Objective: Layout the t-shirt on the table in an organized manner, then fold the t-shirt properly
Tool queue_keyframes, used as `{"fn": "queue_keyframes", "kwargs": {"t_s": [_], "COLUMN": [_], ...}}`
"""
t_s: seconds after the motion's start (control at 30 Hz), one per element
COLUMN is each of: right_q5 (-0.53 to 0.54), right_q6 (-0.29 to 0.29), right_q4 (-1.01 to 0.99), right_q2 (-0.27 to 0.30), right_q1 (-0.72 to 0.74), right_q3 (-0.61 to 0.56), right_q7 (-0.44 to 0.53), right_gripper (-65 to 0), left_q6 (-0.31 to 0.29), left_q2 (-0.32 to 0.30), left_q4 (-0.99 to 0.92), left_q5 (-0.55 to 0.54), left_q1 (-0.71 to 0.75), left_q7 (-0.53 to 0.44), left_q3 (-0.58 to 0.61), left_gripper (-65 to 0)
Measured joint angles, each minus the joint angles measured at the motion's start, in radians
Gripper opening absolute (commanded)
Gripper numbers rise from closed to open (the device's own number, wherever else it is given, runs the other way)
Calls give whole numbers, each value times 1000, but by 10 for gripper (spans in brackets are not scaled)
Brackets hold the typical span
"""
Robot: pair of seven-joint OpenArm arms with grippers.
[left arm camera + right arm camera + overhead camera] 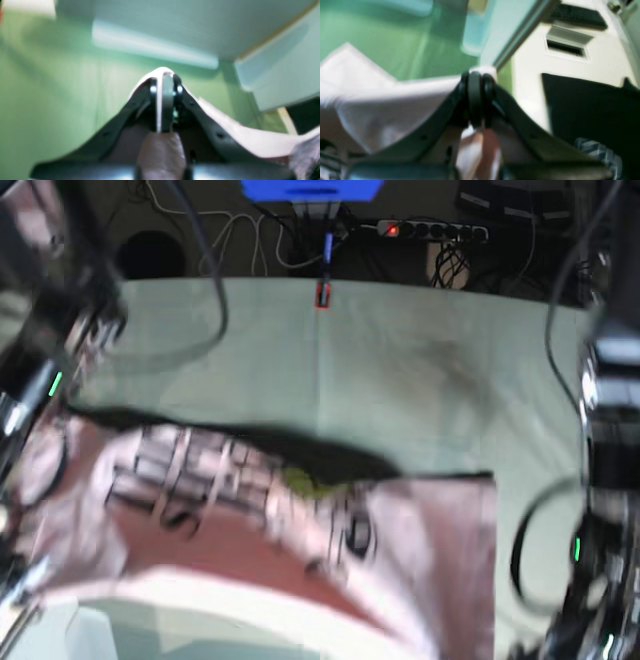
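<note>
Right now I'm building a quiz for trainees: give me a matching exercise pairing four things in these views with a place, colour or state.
Things:
1. pale pink cotton t-shirt with black lettering
2. wide table under grey-green cloth
3. left gripper
4. small red-and-black clamp

Descriptions:
A. at the table's far edge
B. shut on fabric
C. stretched between both arms
D. pale grey-green

Pairs: 1-C, 2-D, 3-B, 4-A

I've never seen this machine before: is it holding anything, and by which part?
Yes. Both the left gripper and the right gripper pinch the pink t-shirt by an edge, lifted off the table.
</note>
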Motion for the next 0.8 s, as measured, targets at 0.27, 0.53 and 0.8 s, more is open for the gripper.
{"fn": "queue_keyframes", "kwargs": {"t_s": [0.27,0.53,0.8], "right_q5": [-87,-77,58], "right_q6": [-9,-11,-24], "right_q4": [-278,-229,133], "right_q2": [100,89,98], "right_q1": [451,581,320], "right_q3": [-98,-129,-99], "right_q7": [13,22,-118], "right_gripper": [-650,-650,-650], "left_q6": [5,5,5], "left_q2": [104,104,-3], "left_q4": [-261,-229,-73], "left_q5": [6,0,-10], "left_q1": [-363,-312,-350], "left_q7": [-128,-80,-108], "left_q3": [123,126,106], "left_gripper": [-648,-648,-648]}}
